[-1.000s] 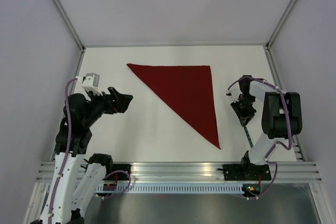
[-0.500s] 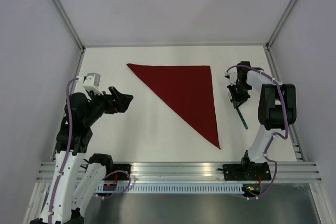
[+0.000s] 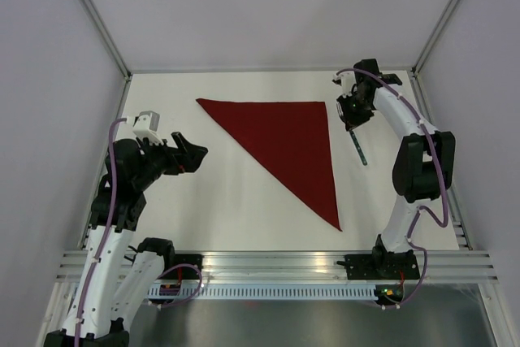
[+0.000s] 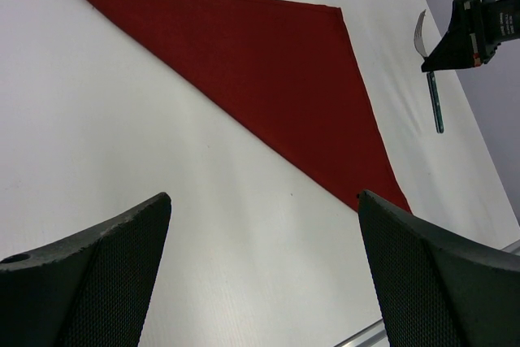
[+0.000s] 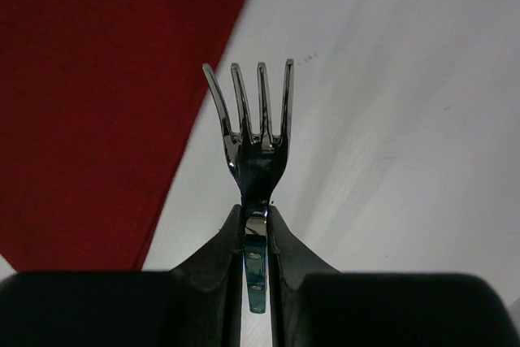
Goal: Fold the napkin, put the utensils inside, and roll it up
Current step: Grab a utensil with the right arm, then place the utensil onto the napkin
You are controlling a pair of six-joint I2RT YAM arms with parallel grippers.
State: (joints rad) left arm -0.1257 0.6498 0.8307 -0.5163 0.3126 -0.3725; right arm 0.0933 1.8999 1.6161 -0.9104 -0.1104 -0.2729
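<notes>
I've got 1 fork (image 5: 258, 132) pinched at its neck in right gripper (image 3: 352, 122) | handle runs back behind the jaws | napkin (image 3: 284, 140) lies just left

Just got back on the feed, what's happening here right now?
The right tool holds the fork by its neck, handle hanging down, just right of the napkin's far corner. The napkin lies flat on the table, folded into a triangle. The left tool hangs open at the left, holding nothing.

White tabletop (image 3: 203, 201) between pale lilac-grey walls (image 3: 268, 14), aluminium corner posts (image 3: 94, 15), slotted metal rail (image 3: 276, 291) along the near edge.
</notes>
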